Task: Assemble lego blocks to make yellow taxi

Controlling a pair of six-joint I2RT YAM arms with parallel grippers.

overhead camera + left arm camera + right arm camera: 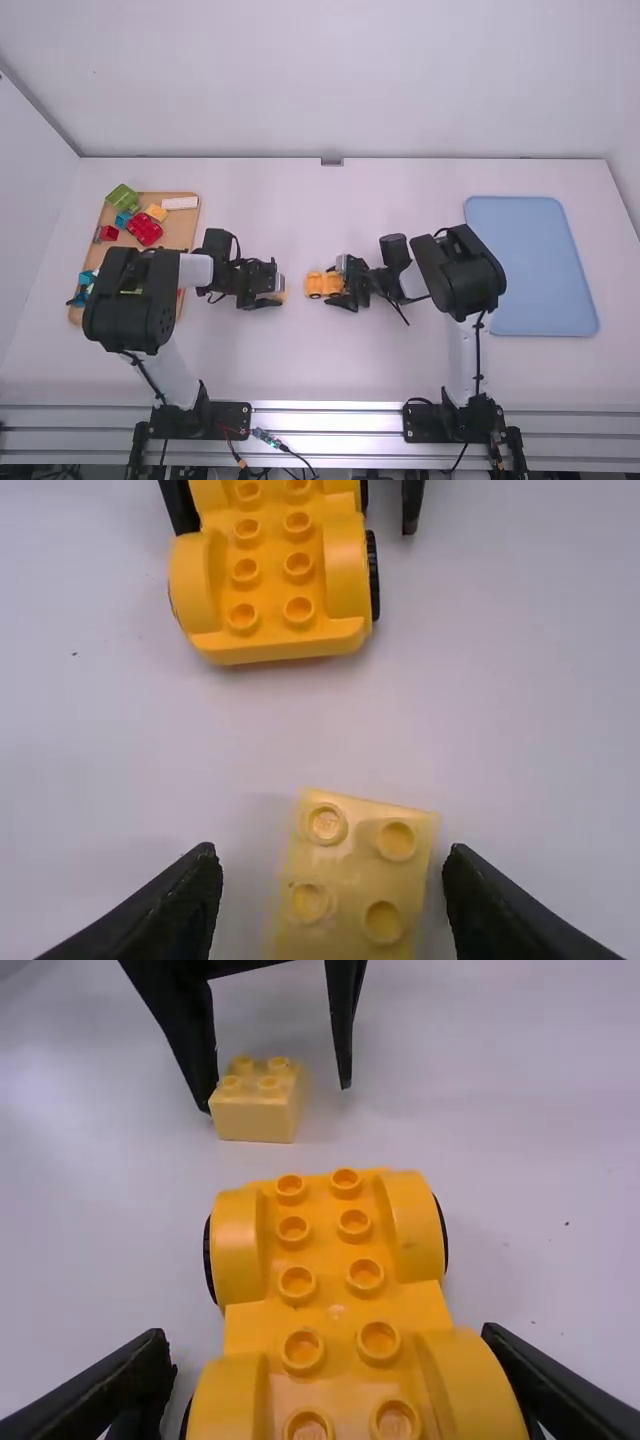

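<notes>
Left wrist view: my left hand stands with fingers apart astride a pale yellow four-stud plastic block on the white bench. Right wrist view: my right hand, likewise spread, straddles an orange-yellow plastic wheeled chassis, studs upward.

I judge the step to be picking up the block. I should square the left fingers to its sides, centre it, close evenly and lift straight, keeping it level. The right hand should brace the chassis squarely before I align studs and press vertically.

Count: hands, two; chassis, one; block between fingers, one. On the wooden tray: green piece, one; white block, one; yellow block, one; red pieces, at least two; blue pieces, total uncertain. Blue mat, one.
</notes>
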